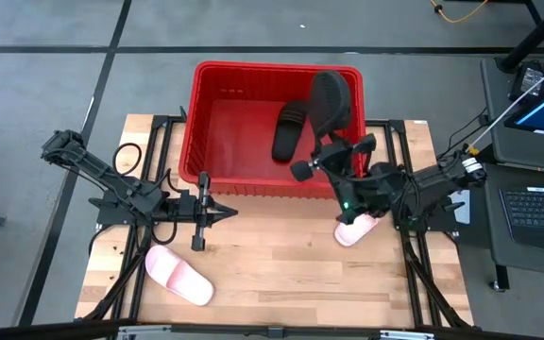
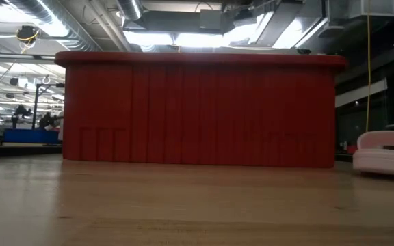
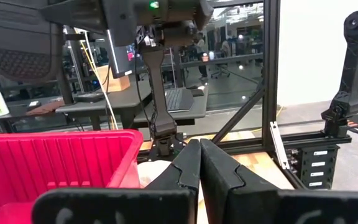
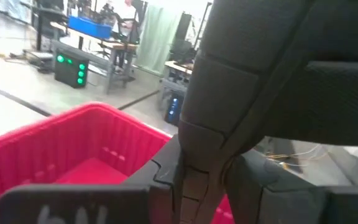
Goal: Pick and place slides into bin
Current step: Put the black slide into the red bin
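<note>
Slides were scattered in four places in the high view. One black slide (image 1: 289, 129) lay flat on the floor of the red bin (image 1: 217, 85), toward its 3 o'clock half. A second black slide (image 1: 330, 101) stood nearly on end over the bin's 3 o'clock side, clamped between the fingers of the right gripper (image 1: 327, 151), which hung at the bin's front wall; the right wrist view showed the dark sole (image 4: 253, 81) pinched close before the lens. One pink slide (image 1: 179, 275) rested on the wooden table (image 1: 281, 274) at about 7 o'clock, close beside the left arm. The other pink slide (image 1: 356, 229) lay at about 4 o'clock, partly hidden under the right arm. The left gripper (image 1: 223, 211) waited near the bin's front at 9 o'clock, its fingers (image 3: 219, 171) pressed together on nothing.
</note>
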You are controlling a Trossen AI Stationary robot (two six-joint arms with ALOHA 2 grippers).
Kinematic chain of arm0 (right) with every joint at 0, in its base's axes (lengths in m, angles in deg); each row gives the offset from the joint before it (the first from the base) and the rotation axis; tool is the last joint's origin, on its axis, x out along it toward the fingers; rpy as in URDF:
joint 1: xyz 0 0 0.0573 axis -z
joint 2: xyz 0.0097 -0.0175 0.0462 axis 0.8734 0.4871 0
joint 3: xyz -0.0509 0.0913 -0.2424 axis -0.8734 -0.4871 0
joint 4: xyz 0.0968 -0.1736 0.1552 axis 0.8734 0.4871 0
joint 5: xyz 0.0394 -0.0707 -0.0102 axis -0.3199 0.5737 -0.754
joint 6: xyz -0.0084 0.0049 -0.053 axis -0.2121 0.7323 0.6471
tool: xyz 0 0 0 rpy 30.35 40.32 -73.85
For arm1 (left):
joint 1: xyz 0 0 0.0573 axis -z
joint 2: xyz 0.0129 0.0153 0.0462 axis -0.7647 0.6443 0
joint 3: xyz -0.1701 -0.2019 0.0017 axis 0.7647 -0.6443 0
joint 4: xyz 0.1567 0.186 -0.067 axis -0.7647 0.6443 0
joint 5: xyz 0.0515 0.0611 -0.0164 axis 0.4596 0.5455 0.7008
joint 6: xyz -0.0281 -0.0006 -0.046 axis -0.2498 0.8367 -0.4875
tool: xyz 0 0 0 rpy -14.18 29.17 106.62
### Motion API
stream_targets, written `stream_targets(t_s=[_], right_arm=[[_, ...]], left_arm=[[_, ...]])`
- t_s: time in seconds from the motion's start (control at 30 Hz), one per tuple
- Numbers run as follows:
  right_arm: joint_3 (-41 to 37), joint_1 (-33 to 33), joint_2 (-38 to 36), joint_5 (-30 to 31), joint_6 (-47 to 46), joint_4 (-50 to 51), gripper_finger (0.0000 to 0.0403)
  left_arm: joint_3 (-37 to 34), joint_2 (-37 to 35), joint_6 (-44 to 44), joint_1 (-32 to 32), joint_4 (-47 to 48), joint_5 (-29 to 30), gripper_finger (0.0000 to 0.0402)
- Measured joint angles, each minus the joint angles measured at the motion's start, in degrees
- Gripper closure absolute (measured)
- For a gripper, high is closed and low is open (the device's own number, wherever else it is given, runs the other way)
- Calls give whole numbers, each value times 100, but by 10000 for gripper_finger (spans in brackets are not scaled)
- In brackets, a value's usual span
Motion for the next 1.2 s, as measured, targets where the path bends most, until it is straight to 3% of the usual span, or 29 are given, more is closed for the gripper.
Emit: stream_targets(t_s=[0.1, 0.6, 1.2], right_arm=[[165, 51, 2, -1, 151, 170, 315], [1794, 262, 2, -16, 192, 2882, 315], [3044, 799, 98, -18, 122, 5612, 315]], left_arm=[[0, 0, 58, 0, 0, 0, 400], [0, 0, 92, 0, 0, 0, 400], [0, 0, 94, -2, 2, 15, 400]])
